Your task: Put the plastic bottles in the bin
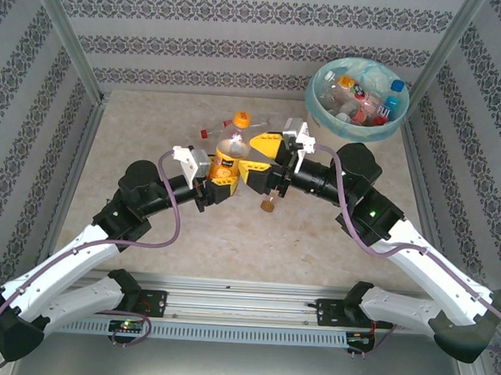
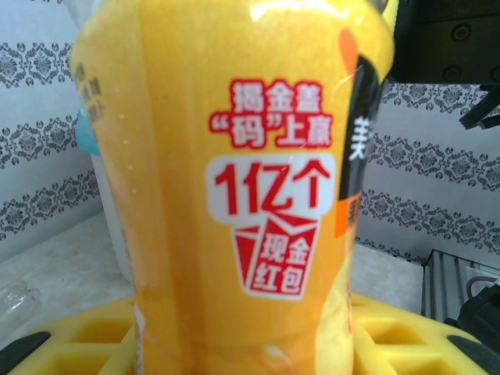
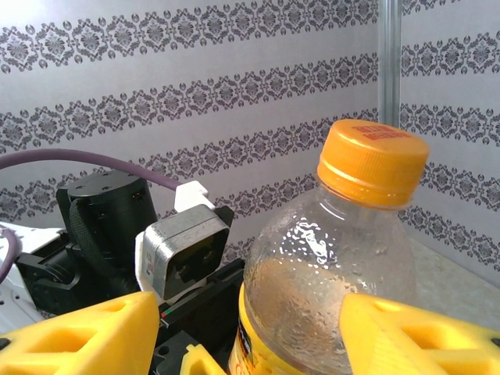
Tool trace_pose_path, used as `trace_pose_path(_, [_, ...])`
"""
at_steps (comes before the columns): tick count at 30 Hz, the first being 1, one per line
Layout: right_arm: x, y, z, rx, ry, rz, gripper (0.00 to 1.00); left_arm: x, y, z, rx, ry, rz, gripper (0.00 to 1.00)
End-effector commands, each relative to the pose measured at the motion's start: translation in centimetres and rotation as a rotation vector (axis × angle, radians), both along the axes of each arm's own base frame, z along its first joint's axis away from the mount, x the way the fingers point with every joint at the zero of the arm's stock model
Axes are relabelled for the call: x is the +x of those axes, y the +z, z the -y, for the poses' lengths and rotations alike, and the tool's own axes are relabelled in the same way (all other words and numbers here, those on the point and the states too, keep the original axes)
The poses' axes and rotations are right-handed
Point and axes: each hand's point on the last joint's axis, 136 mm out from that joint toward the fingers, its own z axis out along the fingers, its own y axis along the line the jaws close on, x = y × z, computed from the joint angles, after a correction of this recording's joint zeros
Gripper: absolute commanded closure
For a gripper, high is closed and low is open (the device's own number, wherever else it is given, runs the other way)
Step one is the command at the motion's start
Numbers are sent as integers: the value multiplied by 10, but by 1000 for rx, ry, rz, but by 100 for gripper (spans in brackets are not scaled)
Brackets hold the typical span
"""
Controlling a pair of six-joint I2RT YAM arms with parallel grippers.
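Left of the bin [image 1: 310, 96] and nearer the arms, held up above mid-table, is one orange-label bottle [image 1: 228, 159] with an orange cap, both arms meeting on it. The left gripper [image 1: 223, 178] is on the label part: in the left wrist view the label [image 2: 266, 203] sits between the yellow fingers [image 2: 86, 344], and both seem to touch its sides, so I read it as pinching the bottle. The right gripper [image 1: 254, 158] comes from the bin side, higher up the bottle. In the right wrist view one finger [image 3: 86, 336] stands apart from the clear shoulder [image 3: 312, 266] and the other overlaps it, so its jaws look spread, not clamped. It looks like a handover toward the bin side, a guess only. Progress: the bin holds a bunch of bottles [image 1: 358, 99], one blue-capped among them, too jumbled to count, so most of the job looks done. Left outside are the orange-label bottle, a small red-capped bottle [image 1: 207, 132] lying behind the held one, and a small brown piece [image 1: 268, 206] under the right arm, too small to say if it's a bottle. Next, probably the right gripper closes, the left lets go, and the bottle is carried over the bin rim.
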Motion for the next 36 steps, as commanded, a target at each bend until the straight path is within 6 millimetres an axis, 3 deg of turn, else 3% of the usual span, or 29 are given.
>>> trace_pose_path(1, [15, 21, 7, 46, -115, 56, 37, -35, 2, 19, 10, -175, 86, 58])
trace_pose_path(6, [22, 24, 28, 75, -234, 76, 31, -35, 1, 19, 23, -156, 101, 58])
trace_pose_path(11, [24, 27, 36, 64, -276, 81, 24, -35, 2, 18, 26, -150, 115, 58])
trace_pose_path(18, [7, 35, 20, 54, -134, 105, 40, -36, -1, 19, 32, -155, 113, 58])
trace_pose_path(24, [2, 34, 8, 52, -62, 77, 41, -37, -6, 22, 51, -164, 105, 58])
trace_pose_path(31, [9, 31, 15, 37, -123, 89, 66, -38, -10, 23, 69, -161, 107, 53])
trace_pose_path(34, [13, 28, 21, 31, -166, 92, 92, -38, -10, 21, 70, -147, 116, 45])
trace_pose_path(36, [14, 27, 25, 30, -189, 94, 95, -37, -7, 18, 54, -127, 128, 27])
